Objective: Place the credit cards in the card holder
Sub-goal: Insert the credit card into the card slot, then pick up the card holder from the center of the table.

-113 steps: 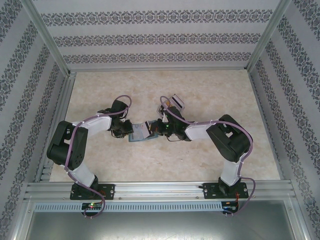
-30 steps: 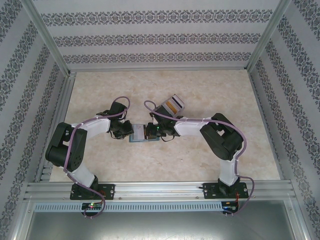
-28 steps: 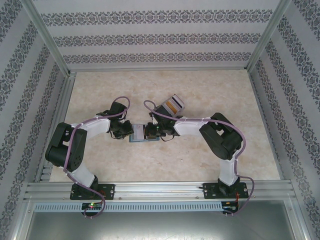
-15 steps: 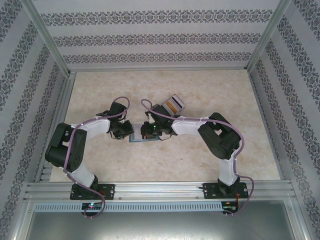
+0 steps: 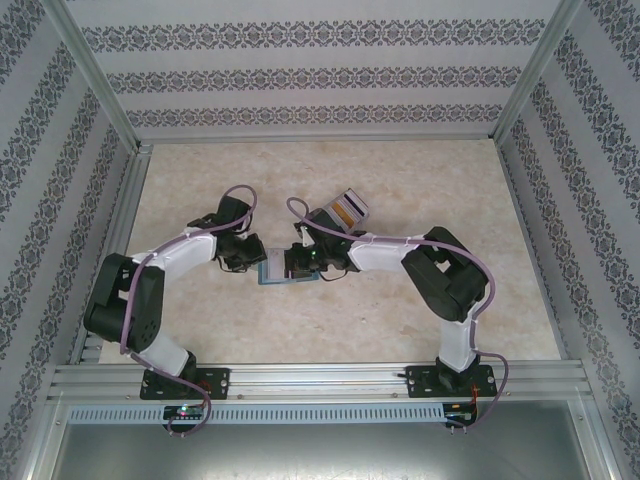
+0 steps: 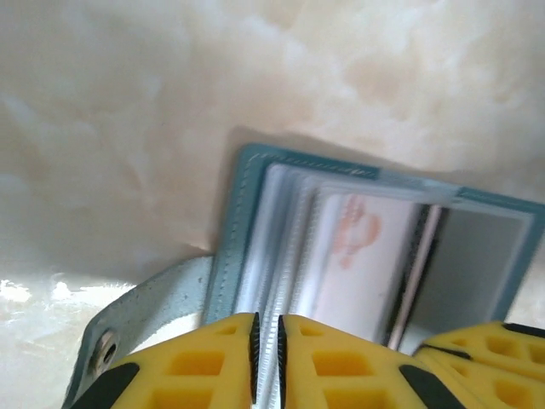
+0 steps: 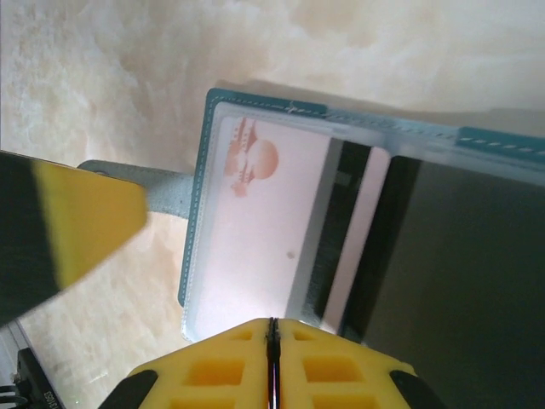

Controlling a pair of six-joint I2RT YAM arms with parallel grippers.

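Left gripper slightly open at a clear sleeve of the open teal holder, right gripper closed tight at the holder's near edge, pale card with orange mark in a sleeve, holder flat on table between both arms

Teal-blue stitched book-like card holder, greyish clear sleeves. The pale pinkish plastic card inside bears an orange-red motif, possibly a logo. Marbled beige table; right gripper yellow with black patches.
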